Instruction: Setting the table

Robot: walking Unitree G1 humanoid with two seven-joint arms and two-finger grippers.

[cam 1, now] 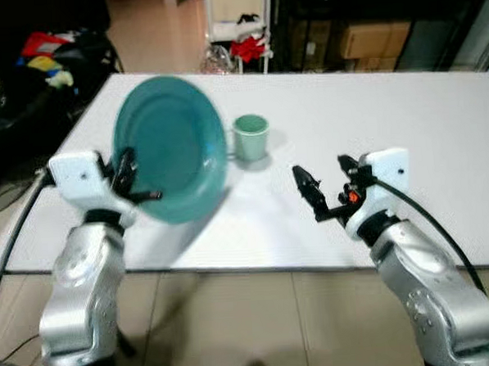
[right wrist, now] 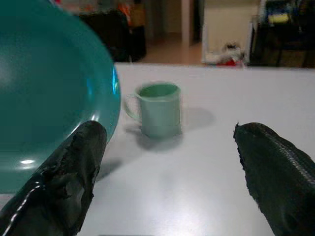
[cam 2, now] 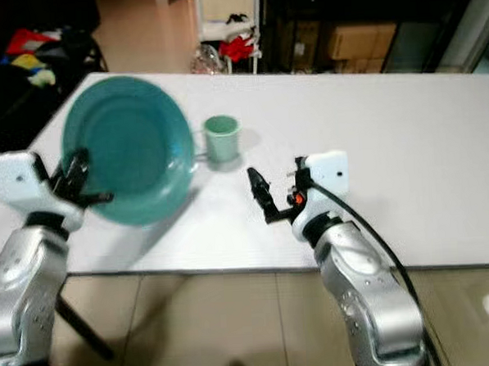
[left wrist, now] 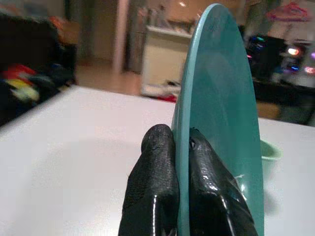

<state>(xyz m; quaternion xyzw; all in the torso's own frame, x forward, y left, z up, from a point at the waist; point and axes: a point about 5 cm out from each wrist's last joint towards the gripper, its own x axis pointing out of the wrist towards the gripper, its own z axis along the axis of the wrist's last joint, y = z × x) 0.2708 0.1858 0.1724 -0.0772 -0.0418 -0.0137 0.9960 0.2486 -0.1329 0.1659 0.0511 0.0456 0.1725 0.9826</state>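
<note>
1. Left gripper point(cam 1: 132, 182) pinching rim of teal plate point(cam 1: 170, 146); fingers point(left wrist: 152, 191) pressed to either face, plate tilted steeply, raised off white table point(cam 1: 405, 125).
2. Right gripper point(cam 1: 331, 191) spread, holding nothing, well above table, plate off to its left.
3. Green mug point(cam 1: 251, 137) upright on table just beyond plate's far edge, ahead of right gripper.
4. Step in hand, likely: placing plate.
5. Next, probably: level plate, lower flat near mug, release.

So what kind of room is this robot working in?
Probably a lived-in home's dining area: a long white table with a teal plate and green mug, a tiled floor, and cluttered shelves behind.
</note>
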